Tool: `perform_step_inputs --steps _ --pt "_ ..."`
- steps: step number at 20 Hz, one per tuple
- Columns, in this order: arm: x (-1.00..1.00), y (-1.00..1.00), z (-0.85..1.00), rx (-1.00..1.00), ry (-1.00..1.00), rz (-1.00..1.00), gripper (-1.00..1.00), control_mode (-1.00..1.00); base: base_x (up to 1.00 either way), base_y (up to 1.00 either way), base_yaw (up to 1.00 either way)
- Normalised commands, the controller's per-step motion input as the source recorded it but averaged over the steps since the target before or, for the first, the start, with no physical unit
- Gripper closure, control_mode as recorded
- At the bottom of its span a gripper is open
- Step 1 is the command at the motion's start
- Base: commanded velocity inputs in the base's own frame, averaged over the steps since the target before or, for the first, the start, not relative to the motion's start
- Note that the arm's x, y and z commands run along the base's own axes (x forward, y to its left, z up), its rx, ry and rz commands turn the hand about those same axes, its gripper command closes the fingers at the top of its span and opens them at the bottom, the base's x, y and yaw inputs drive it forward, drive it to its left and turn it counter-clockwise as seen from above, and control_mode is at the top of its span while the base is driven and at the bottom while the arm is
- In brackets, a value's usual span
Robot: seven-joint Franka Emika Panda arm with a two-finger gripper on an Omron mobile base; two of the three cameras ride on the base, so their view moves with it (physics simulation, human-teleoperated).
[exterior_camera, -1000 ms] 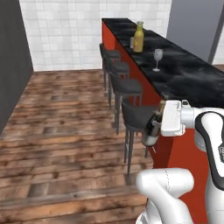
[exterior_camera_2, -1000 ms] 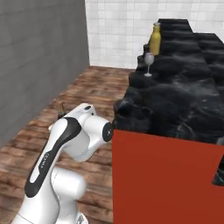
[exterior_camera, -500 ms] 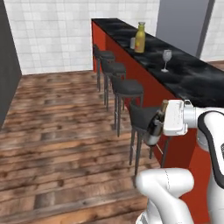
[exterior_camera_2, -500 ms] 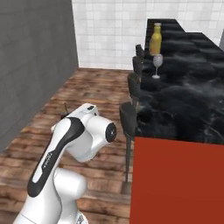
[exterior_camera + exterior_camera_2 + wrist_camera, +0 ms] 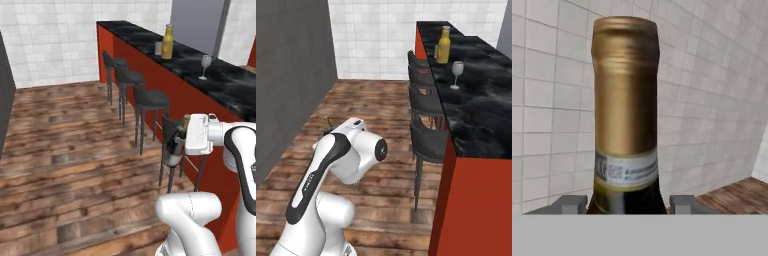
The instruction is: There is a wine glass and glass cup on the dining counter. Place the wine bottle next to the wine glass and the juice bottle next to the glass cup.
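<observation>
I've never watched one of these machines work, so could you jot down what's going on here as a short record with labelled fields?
Held: wine bottle, gripped between the jaws of the gripper, carried off the floor beside the stools
Dining counter: holds the wine glass, juice bottle and glass cup
Wine glass: upright, standing alone
Juice bottle: upright, right beside the glass cup
Not yet done: wine bottle next to wine glass

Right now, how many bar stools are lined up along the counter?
4, in a row along the counter's red side: nearest stool behind the held wine bottle, then second, third, farthest. None looks hidden.
</observation>
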Motion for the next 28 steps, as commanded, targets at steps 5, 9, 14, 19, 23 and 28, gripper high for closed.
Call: perform_step_inputs --steps 5,9,14,19,23,28 --pt "0.0 0.0 0.0 0.0 0.0 0.0 1.0 1.0 0.49 0.31 -0.6" --pt "0.0 0.0 0.0 0.0 0.0 0.0 1.0 1.0 0.47 0.29 -0.64" --pt "0.0 0.0 0.0 0.0 0.0 0.0 1.0 1.0 0.48 0.3 -0.63" --pt "0.0 0.0 0.0 0.0 0.0 0.0 1.0 1.0 0.5 0.38 -0.53" --pt "0.0 0.0 0.0 0.0 0.0 0.0 1.0 1.0 0.39 0.47 -0.47" --pt "0.0 0.0 0.0 0.0 0.0 0.0 1.0 1.0 0.33 0.5 -0.45"
